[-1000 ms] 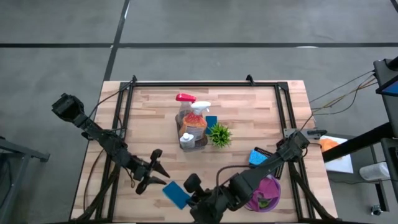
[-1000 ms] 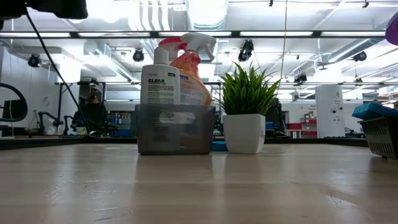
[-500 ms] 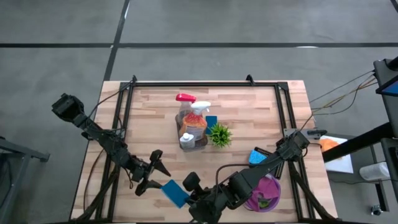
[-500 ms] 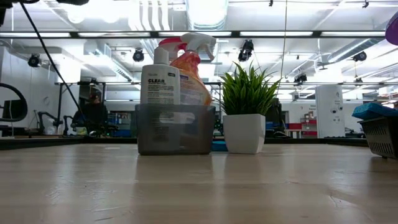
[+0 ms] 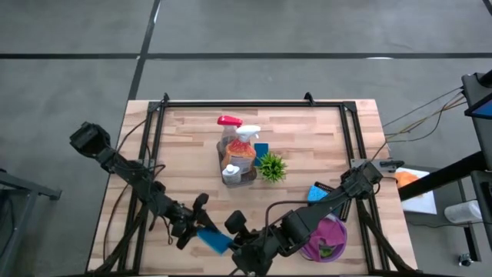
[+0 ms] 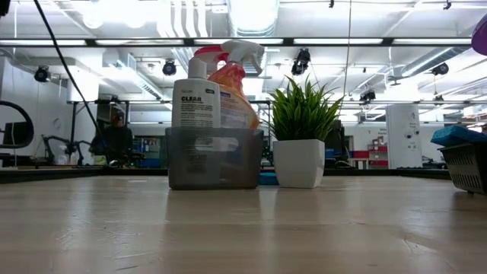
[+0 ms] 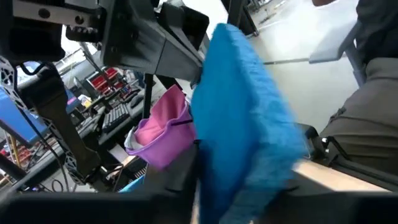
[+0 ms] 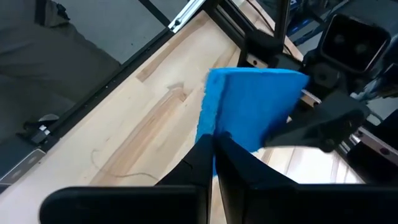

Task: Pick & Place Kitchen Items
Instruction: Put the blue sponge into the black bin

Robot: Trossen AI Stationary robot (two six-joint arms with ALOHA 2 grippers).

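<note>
Three blue sponges, two spray bottles (image 5: 237,142). At lower centre, one sponge (image 5: 215,240) sits between both hands: right hand (image 5: 234,245) pinches it shut; left hand (image 5: 198,225) closes on its other edge.

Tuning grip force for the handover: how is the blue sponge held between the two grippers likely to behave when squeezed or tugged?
The blue sponge looks fuzzy-edged, so probably soft and compressible. It keeps its slab shape between the right gripper and left gripper, so likely springy rather than floppy. Probably light, and unlikely to slip.
</note>
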